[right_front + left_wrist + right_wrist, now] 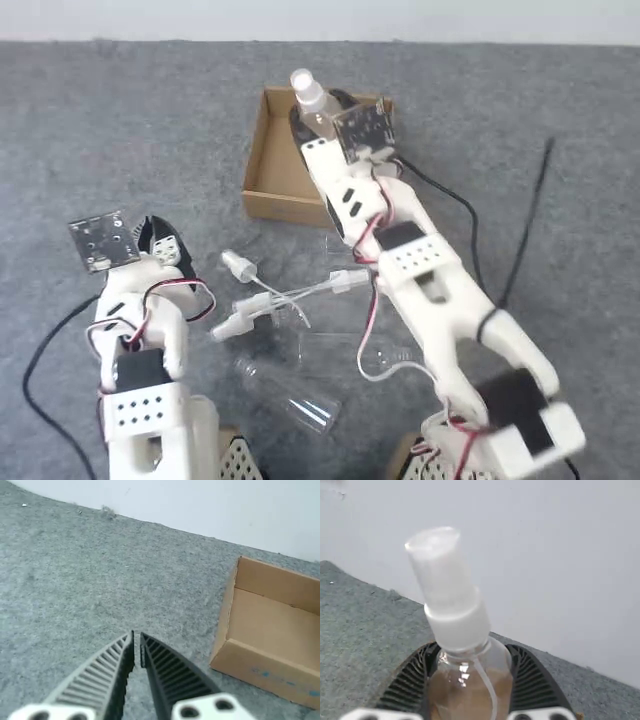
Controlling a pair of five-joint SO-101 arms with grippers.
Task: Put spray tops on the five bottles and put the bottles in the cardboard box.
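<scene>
High view | right gripper (pixel 318 118) clamped on capped bottle (pixel 307 92), upright over cardboard box (pixel 262 150), likely ready to lower in | left gripper (pixel 136 650) pinched together, empty, beside box | uncapped bottles (pixel 290 395), spray tops (pixel 240 265) near box.

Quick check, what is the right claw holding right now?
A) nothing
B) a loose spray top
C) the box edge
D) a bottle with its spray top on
D: the right claw is shut around a clear bottle with a white spray top fitted, over the cardboard box.
</scene>
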